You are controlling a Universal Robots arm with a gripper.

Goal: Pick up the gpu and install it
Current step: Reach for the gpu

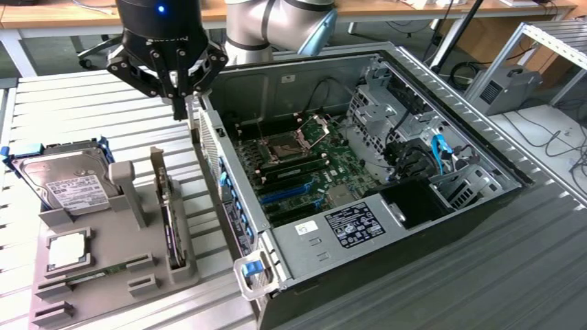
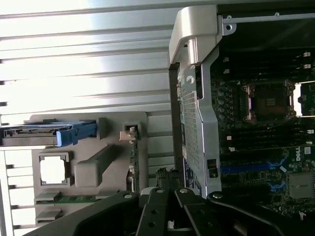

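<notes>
On the exterior view's left, near that edge of the slatted counter (image 1: pixel 82 103), sits a gray holder (image 1: pixel 115 299). It carries a hard drive (image 1: pixel 69 182) on its far side, with a processor chip (image 1: pixel 67 251) and a memory stick (image 1: pixel 92 276) toward the counter's near edge.

The gpu (image 1: pixel 170 227) stands on its long edge in a slot along the holder's side nearest the computer case (image 1: pixel 385 275), untouched, with its bracket end pointing to the far edge.

Just right of that, the claw (image 1: pixel 181 103) hangs above the strip of counter between holder and case. Its fingers are pressed together on nothing, and it is well above the card.

Farther right lies the opened case, with the motherboard (image 1: pixel 303 172) showing inside.

The card looks light and stiff but thin and delicate. Its exposed upper edge, toward the middle or close to the metal bracket, seems the safest place to pinch. A squeeze on the components or a twist could damage it, and the smooth board faces may slip under a weak grip.
</notes>
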